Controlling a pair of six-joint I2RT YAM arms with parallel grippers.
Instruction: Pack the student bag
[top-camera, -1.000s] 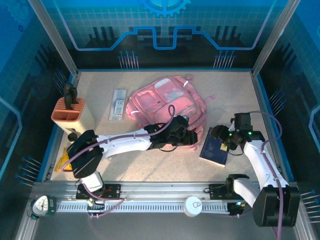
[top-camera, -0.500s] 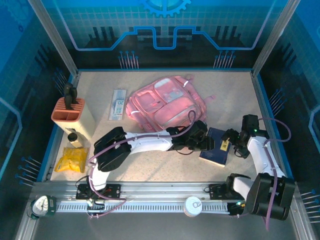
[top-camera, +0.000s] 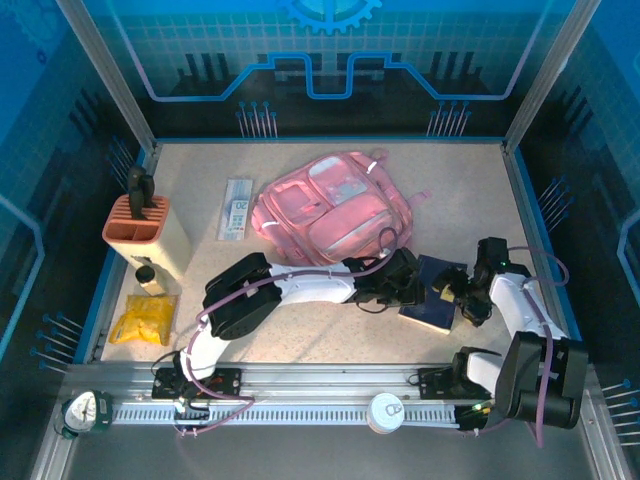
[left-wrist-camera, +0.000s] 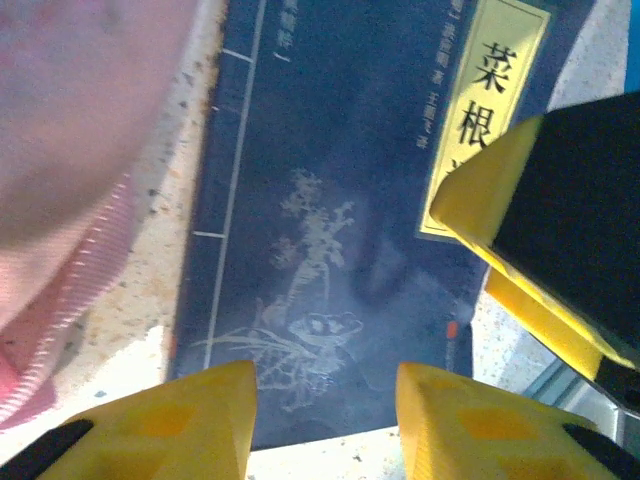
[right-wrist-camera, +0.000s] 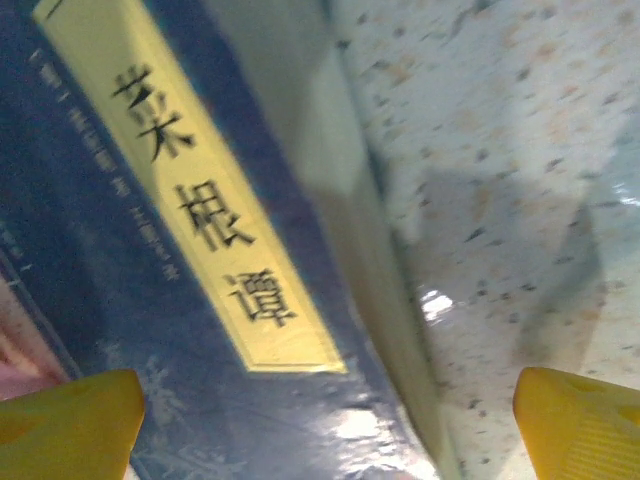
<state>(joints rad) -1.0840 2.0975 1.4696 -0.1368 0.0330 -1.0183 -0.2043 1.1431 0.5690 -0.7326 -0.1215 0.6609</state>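
The student bag (top-camera: 335, 205) is a big soft pink backpack lying flat at the middle back of the table; its strap edge (left-wrist-camera: 70, 190) shows in the left wrist view. In front of it to the right lies a dark blue book (top-camera: 428, 298) with a yellow title label (left-wrist-camera: 480, 110) (right-wrist-camera: 190, 200). My left gripper (top-camera: 405, 282) (left-wrist-camera: 325, 420) is open, low over the book's left end, nothing between its yellow fingers. My right gripper (top-camera: 458, 295) (right-wrist-camera: 325, 430) stands wide open astride the book's right page edge (right-wrist-camera: 370, 270).
A salmon pen holder (top-camera: 145, 228) stands at the left. A small bottle (top-camera: 148, 276) and a yellow packet (top-camera: 142, 318) lie in front of it. A flat packaged strip (top-camera: 236, 208) lies left of the bag. Bare tabletop (right-wrist-camera: 500, 150) lies right of the book.
My left arm has stretched right, from the bag's front edge to the book's left end. My right gripper has dropped to the book's right edge.
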